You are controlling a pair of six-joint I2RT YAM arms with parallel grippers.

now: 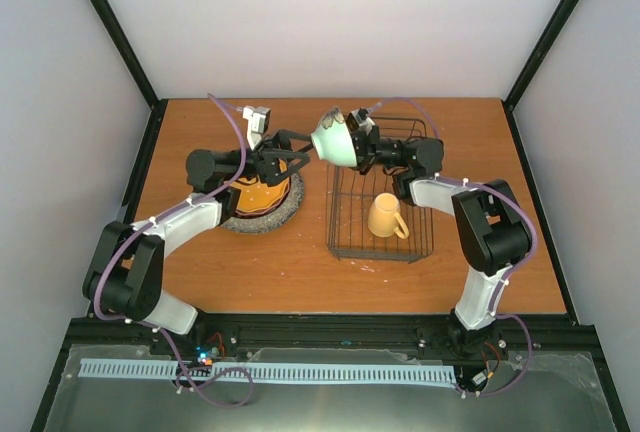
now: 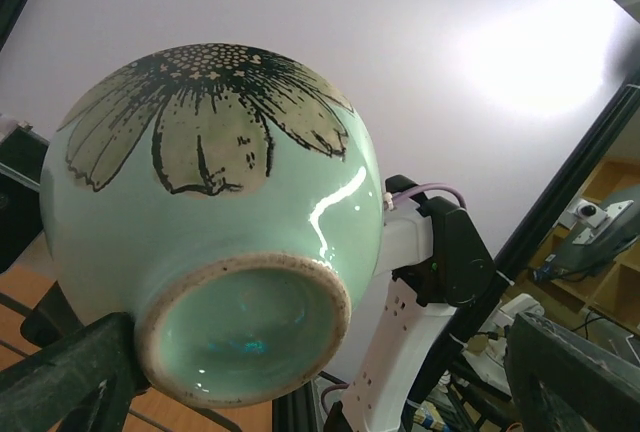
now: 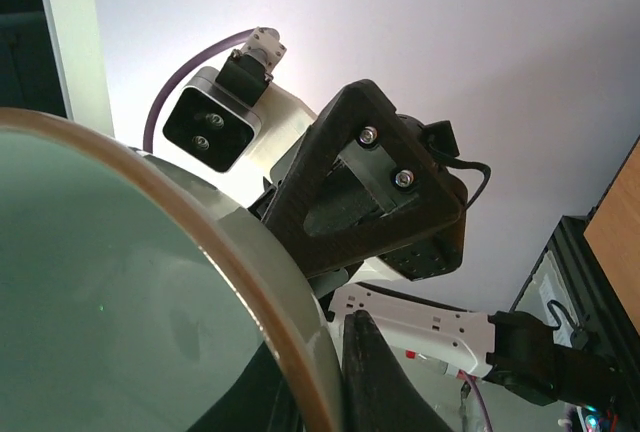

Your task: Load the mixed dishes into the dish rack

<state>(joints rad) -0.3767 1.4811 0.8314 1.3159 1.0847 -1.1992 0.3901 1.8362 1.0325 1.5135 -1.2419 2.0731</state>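
Observation:
The pale green bowl [image 1: 335, 139] hangs tilted in the air above the far-left corner of the dish rack [image 1: 345, 224], a black wire basket. My right gripper [image 1: 358, 142] is shut on its rim, one finger [image 3: 380, 372] outside and one inside the brown-edged rim [image 3: 250, 282]. My left gripper [image 1: 300, 149] stands open just left of the bowl, its jaws wide apart on either side of the flowered bowl [image 2: 220, 202] and its foot. A yellow mug [image 1: 386, 215] lies in the rack. An orange plate [image 1: 270, 194] rests on a grey speckled plate [image 1: 272, 220], left of the rack.
The plate stack lies under my left arm [image 1: 190, 217]. My right arm [image 1: 480, 222] reaches in from the right over the rack's far end. Black frame posts [image 1: 115, 32] and white walls close in the wooden table [image 1: 250, 262].

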